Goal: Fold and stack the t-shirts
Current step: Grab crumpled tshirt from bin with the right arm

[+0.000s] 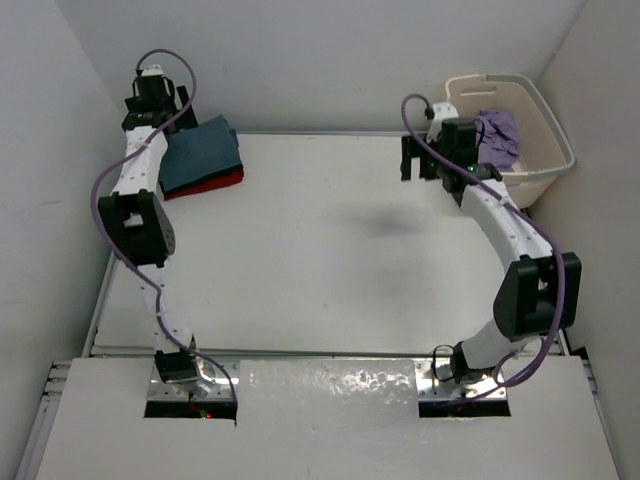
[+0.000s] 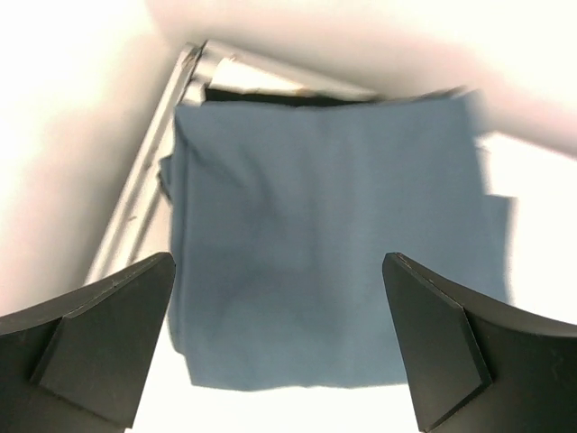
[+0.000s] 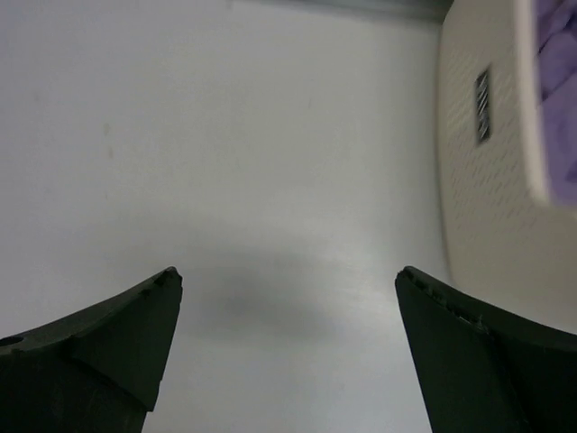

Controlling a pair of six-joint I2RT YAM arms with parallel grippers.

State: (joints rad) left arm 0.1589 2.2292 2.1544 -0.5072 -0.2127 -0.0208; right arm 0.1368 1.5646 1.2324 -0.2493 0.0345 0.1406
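Note:
A folded slate blue-grey t-shirt lies on top of a folded red t-shirt at the table's far left corner. In the left wrist view the blue-grey t-shirt lies flat and square, with a dark strip of cloth showing at its far edge. My left gripper hangs open above it and holds nothing. A crumpled lavender t-shirt lies in the cream tub. My right gripper stands open over bare table, left of the tub.
The cream plastic tub stands at the far right corner. White walls close in the table on the left, back and right. A metal rail runs along the table's left edge beside the stack.

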